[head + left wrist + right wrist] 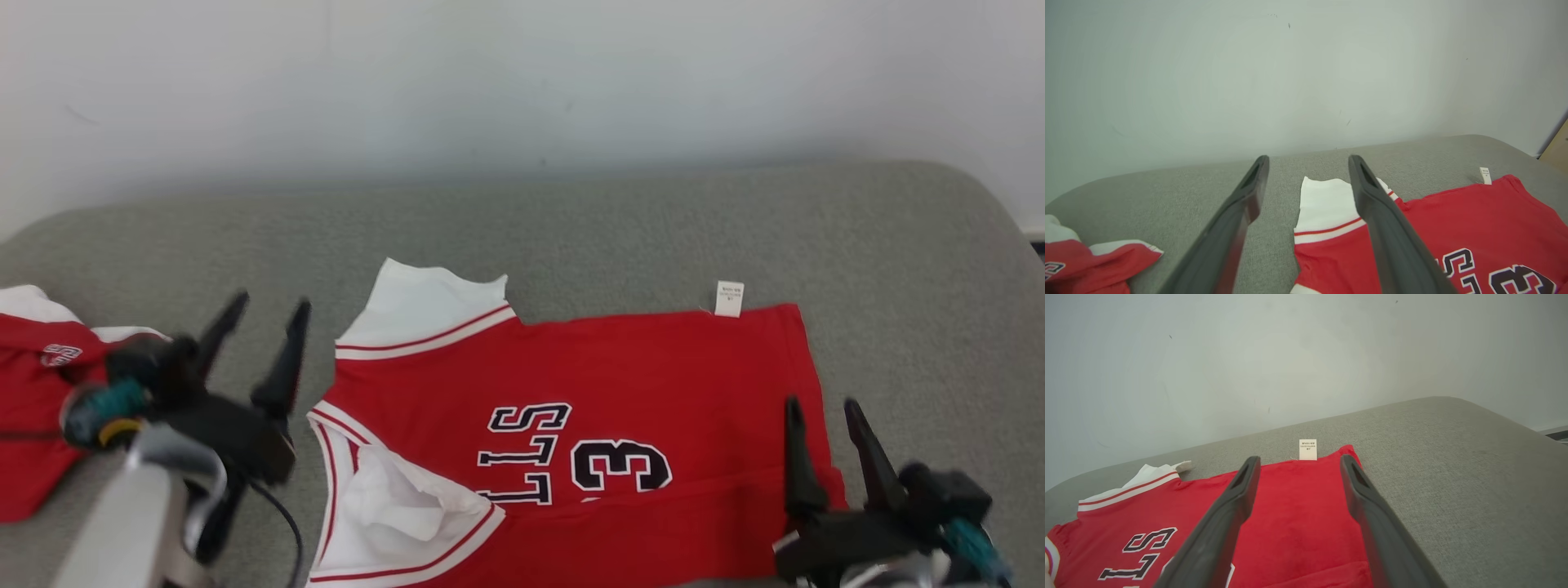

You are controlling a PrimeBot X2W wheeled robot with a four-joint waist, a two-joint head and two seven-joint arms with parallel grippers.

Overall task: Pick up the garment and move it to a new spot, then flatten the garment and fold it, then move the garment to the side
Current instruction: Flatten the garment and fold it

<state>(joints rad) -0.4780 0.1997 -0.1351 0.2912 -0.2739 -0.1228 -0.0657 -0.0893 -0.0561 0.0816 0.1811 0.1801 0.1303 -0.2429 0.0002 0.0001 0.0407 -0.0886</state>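
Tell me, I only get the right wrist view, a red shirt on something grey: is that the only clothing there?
Observer: No. The head view shows a second red garment bunched at the far left of the grey surface, apart from the red jersey.
Operator: Where is the other arm?
Observer: The left end effector is open, between the two garments, near the jersey's white sleeve.
Operator: Any number on the jersey?
Observer: Yes, a black 3 beside the lettering.
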